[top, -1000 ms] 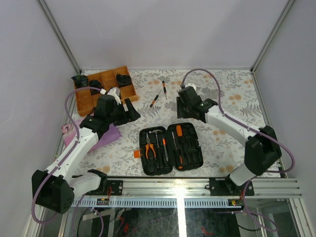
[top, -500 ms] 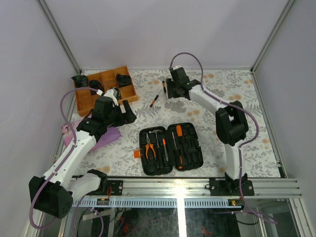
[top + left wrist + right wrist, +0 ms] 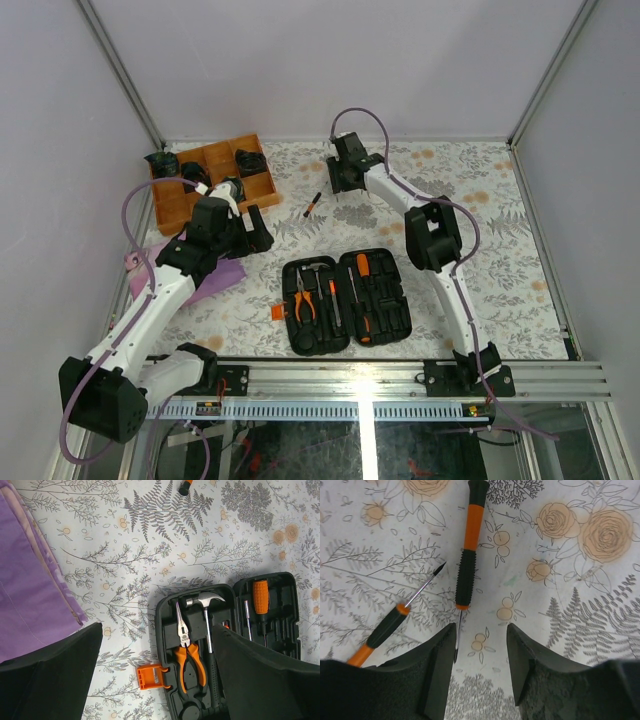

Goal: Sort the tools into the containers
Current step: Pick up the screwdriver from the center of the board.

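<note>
The right gripper (image 3: 481,635) hangs half-open and empty over two loose drivers (image 3: 469,545) beyond the case's (image 3: 345,300) far edge, one tip at the jaws' mouth — lined up, I judge, to pinch it. Far-left of the case the left gripper (image 3: 157,640) hovers wide — empty.

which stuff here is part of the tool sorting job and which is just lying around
job: case, wooden tray, pliers, hammer, screwdriver, two thin drivers loose on the table

lying about: purple cloth
</note>
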